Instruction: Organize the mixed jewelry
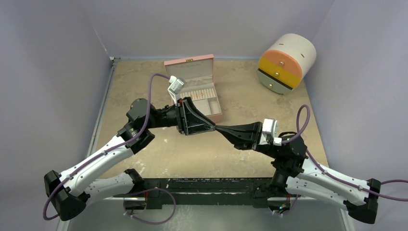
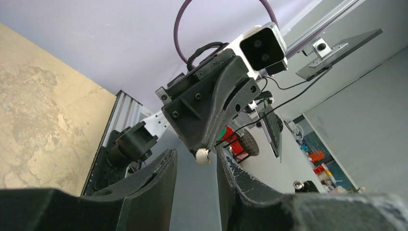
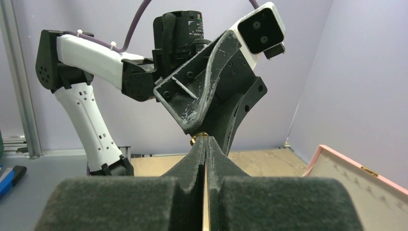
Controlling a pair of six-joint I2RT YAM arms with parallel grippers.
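Note:
Both grippers meet in mid-air above the table's middle. My right gripper (image 3: 205,139) (image 1: 222,129) is shut on a tiny gold stud (image 3: 198,138) with a white bead head (image 2: 202,156), which sticks out of its tips. My left gripper (image 2: 196,153) (image 1: 208,126) is open, one finger on each side of that bead, with a gap showing on both sides. In the left wrist view the right gripper's black fingers (image 2: 211,106) point down into the space between my left fingers. Other jewelry shows in the open pink box.
A pink quilted box (image 1: 202,91) stands open behind the left gripper, lid upright, with slotted trays inside. A white round container (image 1: 288,60) with orange and yellow drawer fronts lies at the back right. The tan tabletop (image 1: 159,154) lies under both arms.

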